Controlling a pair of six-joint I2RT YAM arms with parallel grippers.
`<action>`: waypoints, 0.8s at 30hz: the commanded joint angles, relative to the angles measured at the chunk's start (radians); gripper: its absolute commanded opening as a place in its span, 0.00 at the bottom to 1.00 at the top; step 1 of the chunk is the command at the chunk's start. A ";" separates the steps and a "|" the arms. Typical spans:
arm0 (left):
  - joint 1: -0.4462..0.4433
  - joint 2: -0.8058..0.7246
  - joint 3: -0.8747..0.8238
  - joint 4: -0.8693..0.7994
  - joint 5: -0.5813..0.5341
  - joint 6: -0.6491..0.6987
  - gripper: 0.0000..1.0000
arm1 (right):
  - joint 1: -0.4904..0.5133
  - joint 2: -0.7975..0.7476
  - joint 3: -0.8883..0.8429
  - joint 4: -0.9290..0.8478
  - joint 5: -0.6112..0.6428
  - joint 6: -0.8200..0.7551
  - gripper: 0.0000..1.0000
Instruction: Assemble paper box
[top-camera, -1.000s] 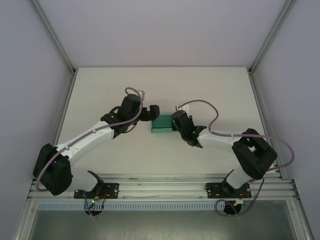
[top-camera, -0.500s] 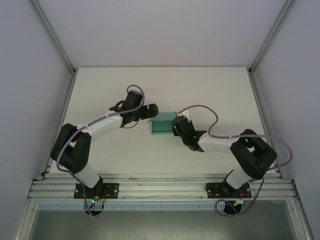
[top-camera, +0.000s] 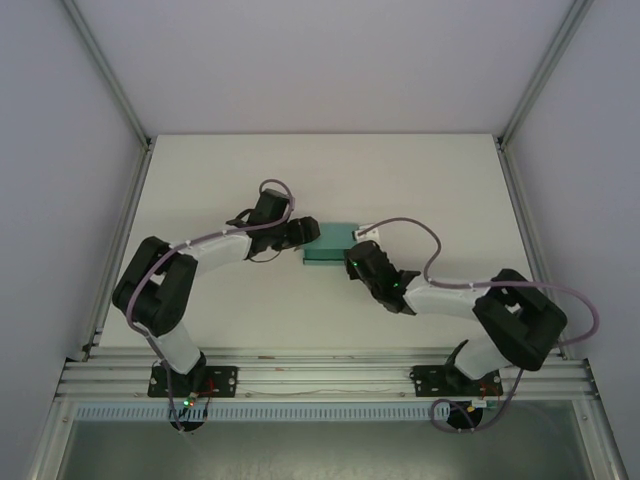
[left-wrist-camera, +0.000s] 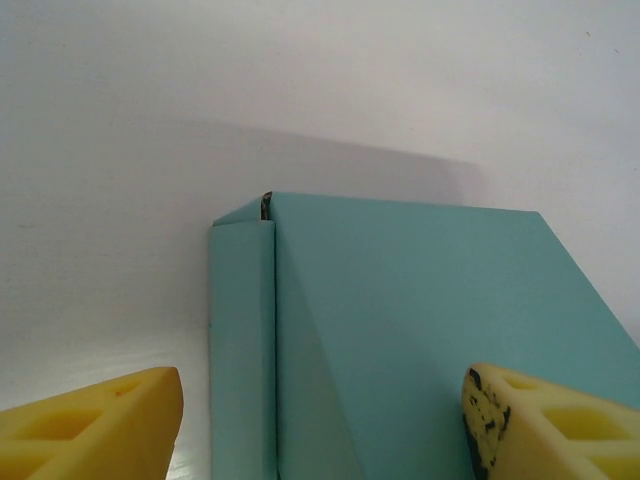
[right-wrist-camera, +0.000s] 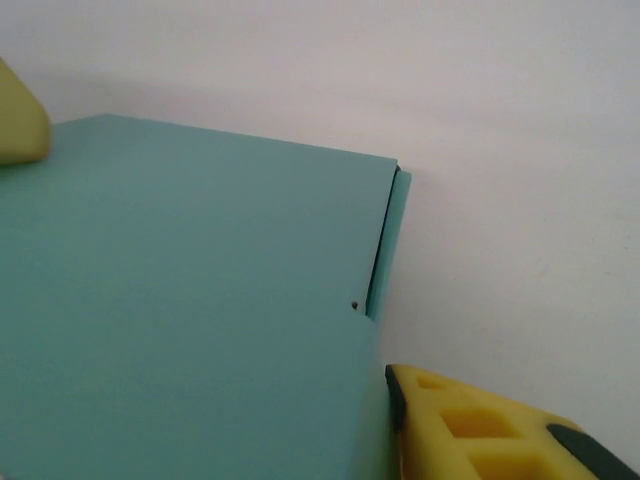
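Your left claw (left-wrist-camera: 320, 425) and right claw (right-wrist-camera: 240, 270) both hang released, the box (top-camera: 325, 245) between their tips, probably bracketing its ends to square it.

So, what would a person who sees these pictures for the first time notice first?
A teal paper box lies in the middle of the white table. The left gripper and the right gripper flank it from opposite sides, yellow fingers apart at its edges.
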 joint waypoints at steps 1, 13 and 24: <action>0.002 0.036 -0.015 0.021 0.006 -0.011 0.72 | 0.006 -0.067 -0.042 0.011 -0.017 0.009 0.44; 0.030 0.100 -0.032 0.083 0.066 -0.008 0.64 | 0.004 -0.335 -0.213 -0.035 0.014 0.103 0.91; 0.065 0.145 -0.086 0.193 0.146 -0.023 0.35 | -0.052 -0.343 -0.211 -0.033 0.026 0.202 1.00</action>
